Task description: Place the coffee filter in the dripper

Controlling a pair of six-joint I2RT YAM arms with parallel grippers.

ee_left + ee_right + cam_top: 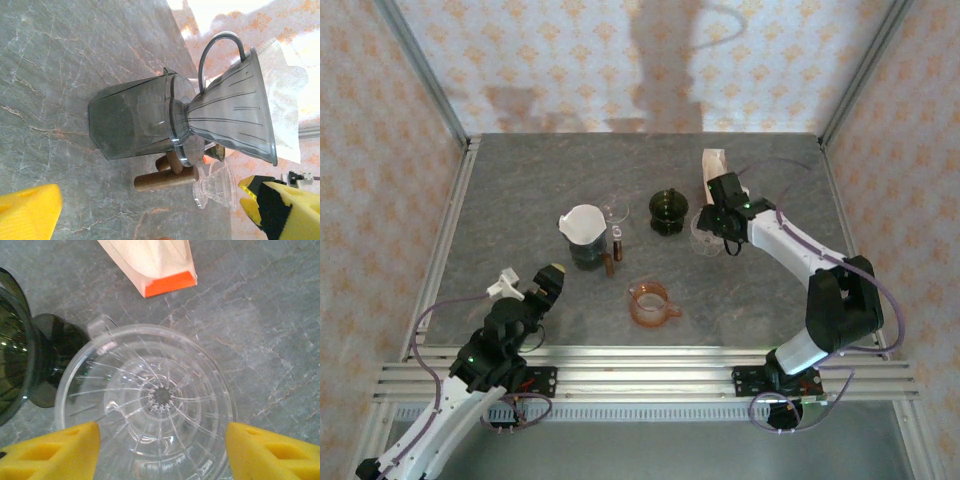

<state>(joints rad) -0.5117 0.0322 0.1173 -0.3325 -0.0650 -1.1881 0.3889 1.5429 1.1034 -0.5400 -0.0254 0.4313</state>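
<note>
Yellow-padded left end effector (147,195) wide open, empty. White paper filter (286,117) sits in grey ribbed plastic dripper (232,117) atop smoky carafe (130,122); careless bump could topple stack. Over clear ribbed dripper (150,390), right end effector (162,445) part-open, astride.

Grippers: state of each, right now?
Left gripper: open, fingers wide apart, holding nothing.
Right gripper: open, fingers apart above the clear dripper, no grip on it visible.
</note>
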